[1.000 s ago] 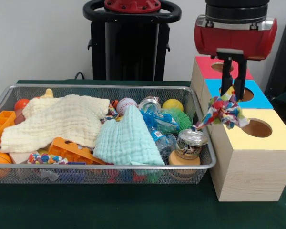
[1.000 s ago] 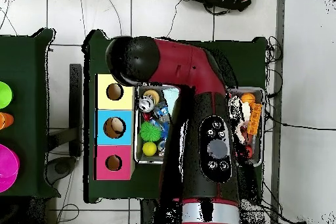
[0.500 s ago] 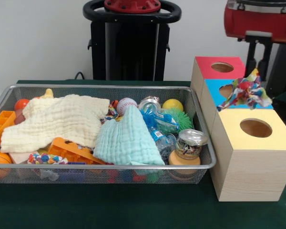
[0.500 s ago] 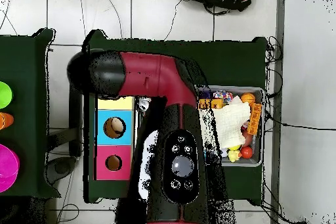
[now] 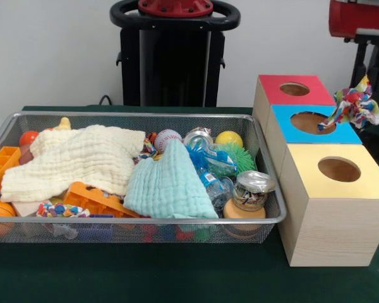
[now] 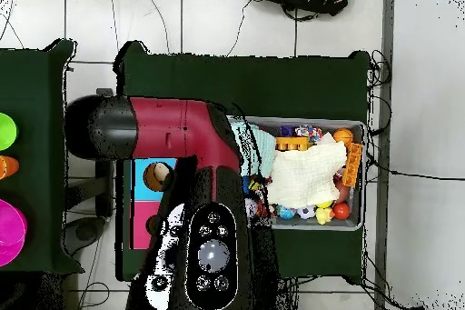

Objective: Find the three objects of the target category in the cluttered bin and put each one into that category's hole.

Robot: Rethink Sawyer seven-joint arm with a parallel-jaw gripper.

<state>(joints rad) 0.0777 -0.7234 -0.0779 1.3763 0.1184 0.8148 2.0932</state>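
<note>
My gripper (image 5: 372,85) hangs at the upper right of the front view, shut on a multicoloured crumpled cloth (image 5: 357,106). The cloth dangles in the air at the right edge of the blue-topped box (image 5: 290,129), just outside its hole. A red-topped box (image 5: 271,85) stands behind it and a yellow-topped box (image 5: 303,180) in front, each with a round hole. The wire bin (image 5: 132,115) on the left holds clutter, including another crumpled cloth near its front. In the overhead view the arm (image 6: 182,129) covers the gripper.
In the bin lie a cream cloth (image 5: 76,158), a mint cloth (image 5: 167,186), orange plastic pieces (image 5: 98,199), a baseball (image 5: 167,139), a yellow ball (image 5: 228,138), a green spiky ball (image 5: 240,158) and a jar (image 5: 249,192). A black stand (image 5: 170,63) rises behind.
The gripper has carried the crumpled cloth up and to the right, from over the yellow box's far-left corner to the blue box's right edge.
</note>
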